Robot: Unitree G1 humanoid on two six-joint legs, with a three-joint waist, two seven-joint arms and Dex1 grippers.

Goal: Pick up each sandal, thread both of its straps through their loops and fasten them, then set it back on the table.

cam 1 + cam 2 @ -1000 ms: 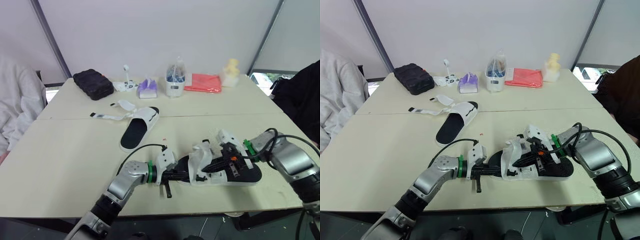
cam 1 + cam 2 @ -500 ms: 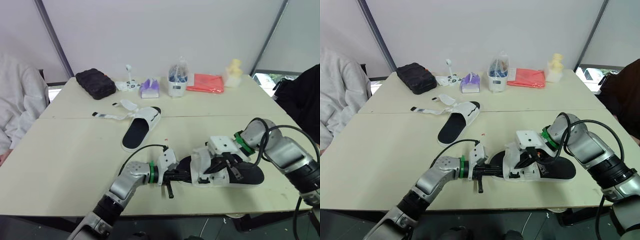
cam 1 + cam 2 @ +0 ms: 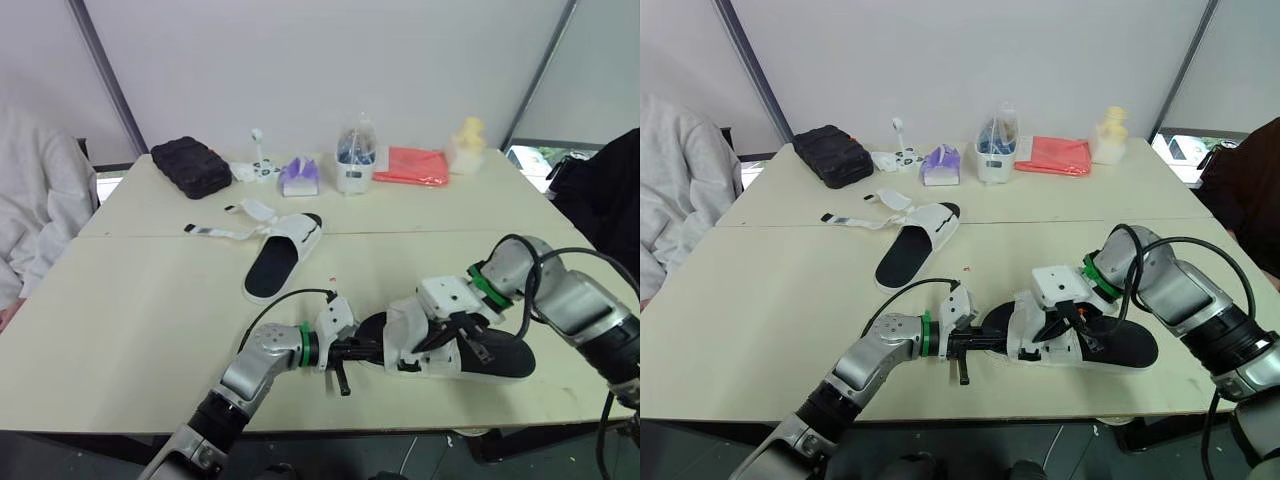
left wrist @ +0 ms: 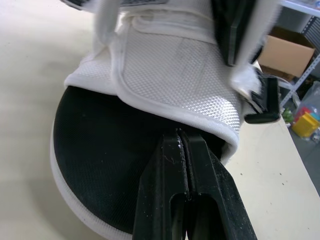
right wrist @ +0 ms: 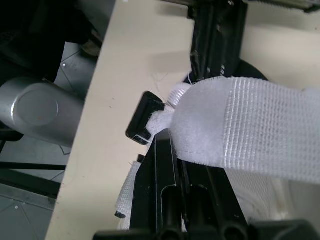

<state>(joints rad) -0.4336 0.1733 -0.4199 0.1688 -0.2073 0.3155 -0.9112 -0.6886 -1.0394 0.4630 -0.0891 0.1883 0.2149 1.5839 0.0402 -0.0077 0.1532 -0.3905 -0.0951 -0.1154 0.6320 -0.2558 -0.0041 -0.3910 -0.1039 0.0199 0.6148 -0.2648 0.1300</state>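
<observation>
While the left gripper is pressing its two black fingers tightly together at the rim of the near sandal's white mesh upper, the right gripper is pinching that sandal's white strap. This sandal is lying near the front edge of the cream table, right of centre. The second sandal is lying farther back and to the left, its straps spread open. A black case and a red cloth are sitting along the far edge.

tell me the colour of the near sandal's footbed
The near sandal has a black footbed with a white edge; the left wrist view shows it best.
</observation>
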